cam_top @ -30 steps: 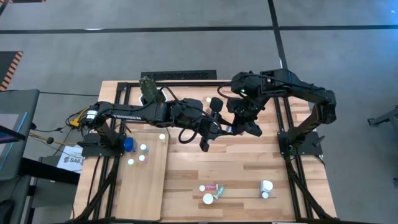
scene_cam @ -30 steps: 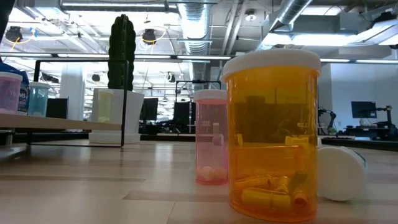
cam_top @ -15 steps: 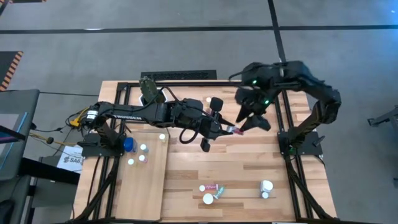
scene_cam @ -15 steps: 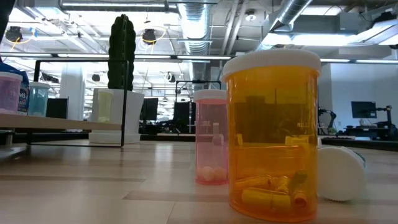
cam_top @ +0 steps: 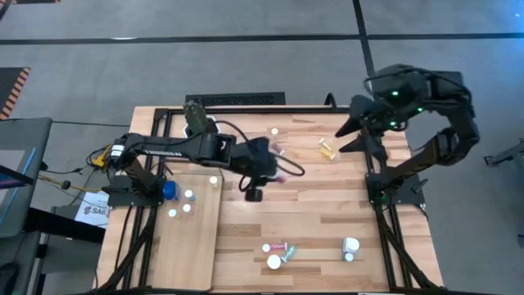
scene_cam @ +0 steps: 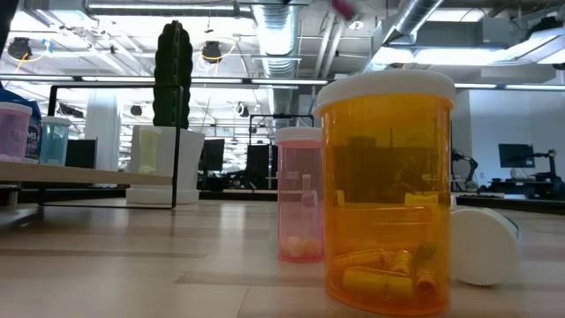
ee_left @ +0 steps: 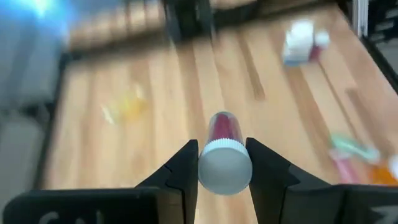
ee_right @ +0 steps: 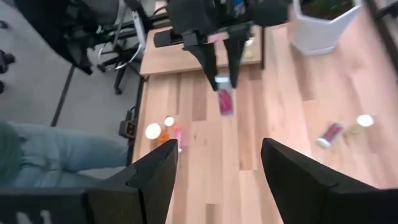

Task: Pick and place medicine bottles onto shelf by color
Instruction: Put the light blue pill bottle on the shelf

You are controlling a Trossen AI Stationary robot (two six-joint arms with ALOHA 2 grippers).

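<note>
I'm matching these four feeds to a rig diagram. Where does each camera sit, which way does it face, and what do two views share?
High view: overhead, straight down; both arms over the table, shelf lower left.
Low view: tabletop height, facing the room; amber bottle close, no arm.
Left wrist view: past the left gripper, shut on a pink bottle.
Right wrist view: past the open right gripper toward the left arm.
Shared: both wrist views show that pink bottle.
</note>
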